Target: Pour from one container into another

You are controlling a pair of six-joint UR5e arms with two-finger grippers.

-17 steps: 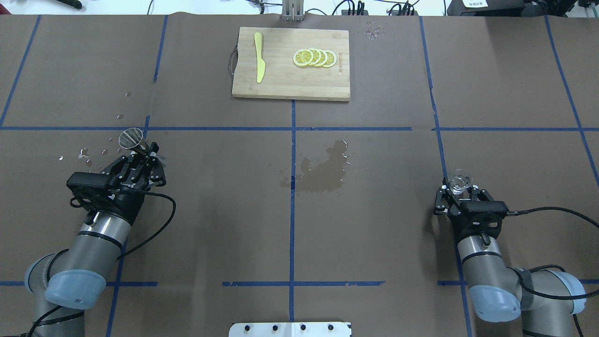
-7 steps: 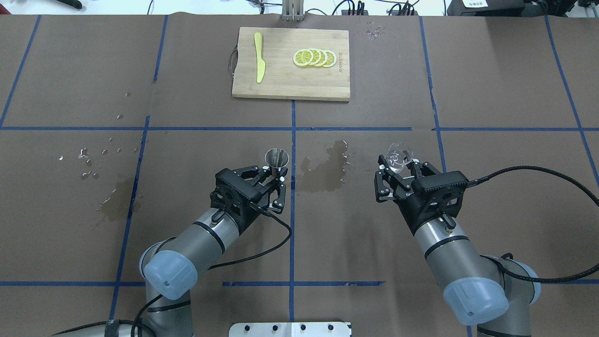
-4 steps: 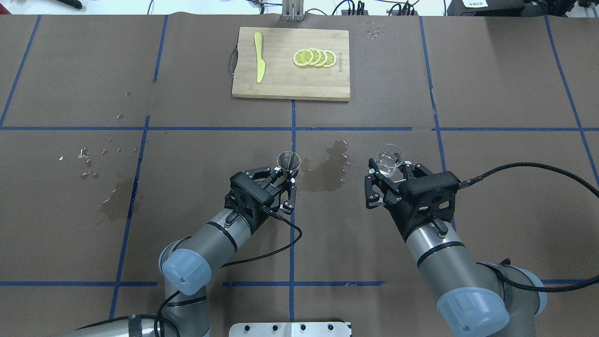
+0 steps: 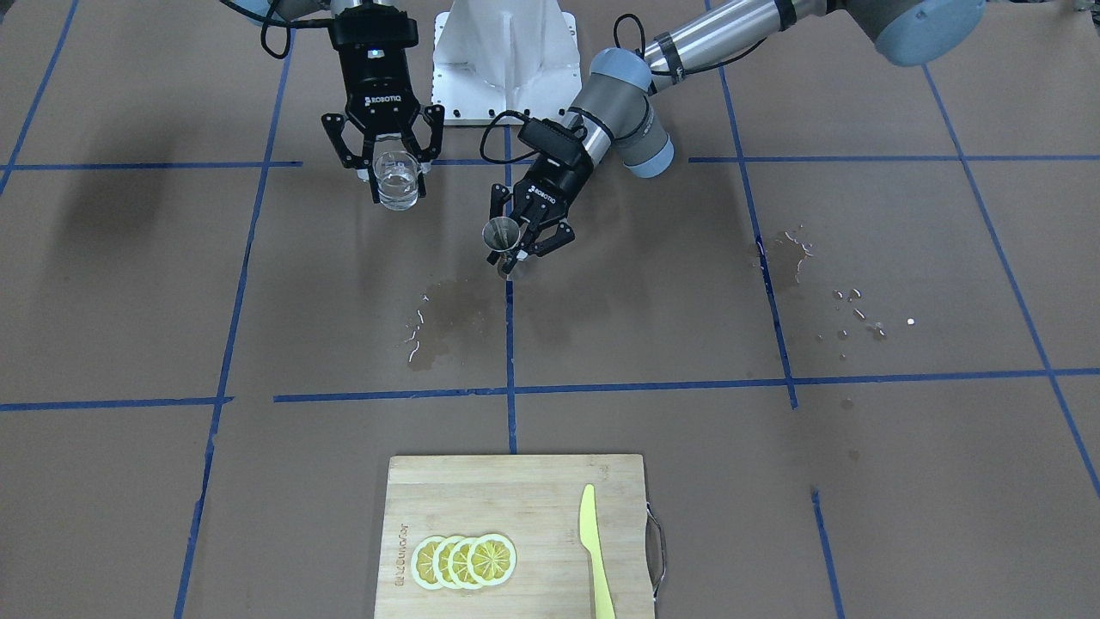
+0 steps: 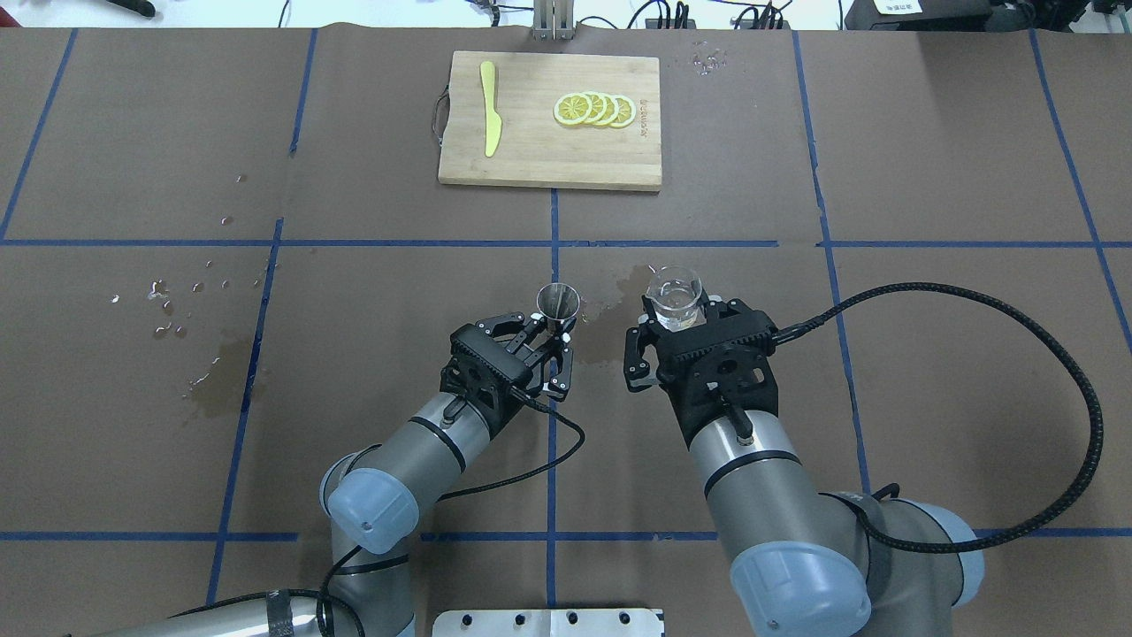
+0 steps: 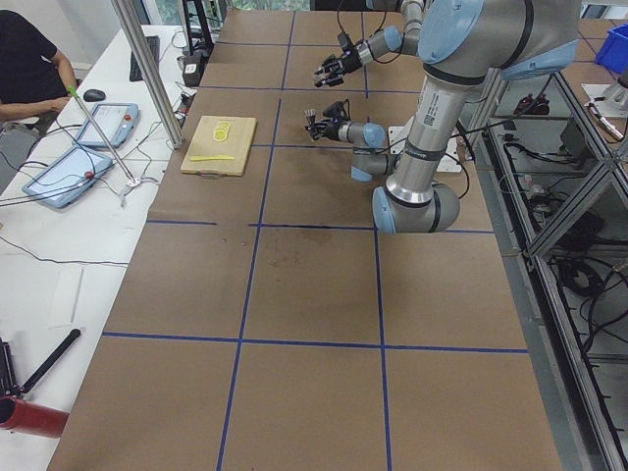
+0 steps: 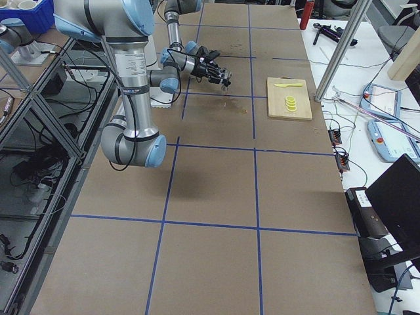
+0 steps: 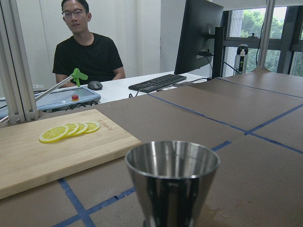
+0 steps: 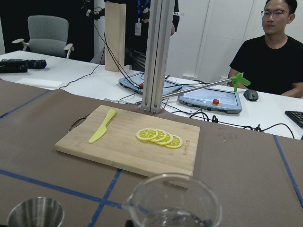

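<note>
The clear glass tumbler (image 5: 675, 296) stands upright in my right gripper (image 5: 676, 311), which is shut on it above the table's middle; a little clear liquid shows inside it (image 4: 399, 182). My left gripper (image 5: 553, 329) is shut on the lower part of the steel jigger (image 5: 558, 305), upright with its open cone upward (image 4: 502, 241). The two containers hang side by side, a short gap apart, the tumbler to the right of the jigger in the overhead view. The left wrist view shows the jigger's upper cone (image 8: 171, 182) at its lower middle. The right wrist view shows the tumbler's rim (image 9: 173, 203) and the jigger (image 9: 35, 215) at lower left.
A wooden cutting board (image 5: 531, 150) lies at the far middle with a yellow knife (image 5: 489, 106) and lemon slices (image 5: 594, 109). A wet patch (image 5: 623, 292) darkens the paper under the containers; another stain (image 5: 217, 389) and droplets (image 5: 168, 292) lie at left. An operator (image 8: 87, 47) sits beyond the table.
Both arms came in from the table's sides to the middle, each carrying its container. The right arm moved left with the tumbler, now close beside the jigger.
</note>
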